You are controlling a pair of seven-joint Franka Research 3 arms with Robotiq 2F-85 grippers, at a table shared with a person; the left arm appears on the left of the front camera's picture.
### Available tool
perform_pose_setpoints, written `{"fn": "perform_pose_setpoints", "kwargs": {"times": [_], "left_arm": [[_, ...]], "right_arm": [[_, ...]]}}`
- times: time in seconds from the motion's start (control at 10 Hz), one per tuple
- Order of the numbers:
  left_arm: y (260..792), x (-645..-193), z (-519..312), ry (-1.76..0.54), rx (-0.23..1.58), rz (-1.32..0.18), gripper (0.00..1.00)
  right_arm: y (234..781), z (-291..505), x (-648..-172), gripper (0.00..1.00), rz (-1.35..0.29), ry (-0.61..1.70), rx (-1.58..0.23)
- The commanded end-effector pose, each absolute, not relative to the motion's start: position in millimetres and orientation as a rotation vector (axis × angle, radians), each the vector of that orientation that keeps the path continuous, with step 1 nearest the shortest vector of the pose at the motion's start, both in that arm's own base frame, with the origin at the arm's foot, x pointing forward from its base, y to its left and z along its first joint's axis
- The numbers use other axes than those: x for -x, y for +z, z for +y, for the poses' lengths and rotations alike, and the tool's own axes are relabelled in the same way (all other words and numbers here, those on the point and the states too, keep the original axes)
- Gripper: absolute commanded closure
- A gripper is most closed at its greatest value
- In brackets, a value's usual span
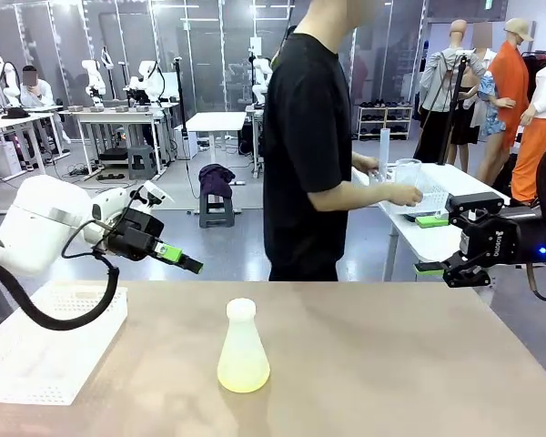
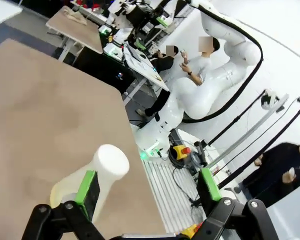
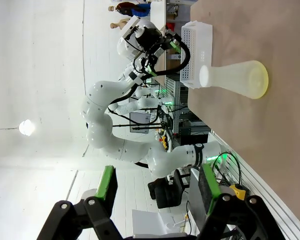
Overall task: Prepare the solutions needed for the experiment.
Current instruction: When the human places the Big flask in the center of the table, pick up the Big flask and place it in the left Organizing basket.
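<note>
Beyond the brown table [image 1: 391, 364] lie a grey floor [image 1: 223, 255], white tables [image 1: 214, 120] and dark-framed wall panels [image 1: 200, 45].

Flask [image 1: 243, 341] of solutions [image 1: 244, 375] stands on table [image 1: 391, 364], between left gripper [image 1: 193, 264] and right gripper [image 1: 429, 244].

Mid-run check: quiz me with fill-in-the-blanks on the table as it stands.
The flask stands ___ on the table.
The solution in its base looks pale ___.
The left gripper is open and holds ___.
The white perforated tray sits on the flask's ___, from the robot's side.
Missing: upright; yellow; nothing; left.
</note>
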State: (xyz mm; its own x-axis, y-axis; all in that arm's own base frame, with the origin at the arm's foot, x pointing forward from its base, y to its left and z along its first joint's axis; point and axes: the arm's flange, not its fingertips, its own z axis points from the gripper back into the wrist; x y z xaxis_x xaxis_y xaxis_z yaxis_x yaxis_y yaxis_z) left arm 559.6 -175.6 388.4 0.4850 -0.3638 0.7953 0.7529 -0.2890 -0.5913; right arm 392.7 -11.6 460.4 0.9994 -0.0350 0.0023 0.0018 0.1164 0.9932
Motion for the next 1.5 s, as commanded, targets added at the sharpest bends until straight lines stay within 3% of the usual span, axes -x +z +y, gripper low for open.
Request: {"fn": "perform_pose_setpoints", "kwargs": {"times": [0.0,0.3,0.7,0.8,1.3,1.4], "left_arm": [[380.8,-580.3,-201.1,-1.326,1.542,-0.425,0.00],[359.6,-594.2,-232.8,-1.642,1.514,-0.405,0.00],[334.4,-603.6,-249.9,-1.642,1.613,-0.457,0.00],[335.7,-587.8,-255.7,-1.628,1.561,-0.445,0.00],[330.7,-592.9,-255.8,-1.632,1.572,-0.452,0.00],[329.4,-613.3,-261.2,-1.750,1.606,-0.564,0.00]], "right_arm": [[462.6,-11.3,-392.4,0.17,-0.033,-0.018,-1.465],[462.6,-11.3,-392.4,0.17,-0.033,-0.018,-1.465],[462.6,-11.3,-392.4,0.17,-0.033,-0.018,-1.465],[462.6,-11.3,-392.4,0.17,-0.033,-0.018,-1.465],[462.6,-11.3,-392.4,0.17,-0.033,-0.018,-1.465],[462.6,-11.3,-392.4,0.17,-0.033,-0.018,-1.465]]}}
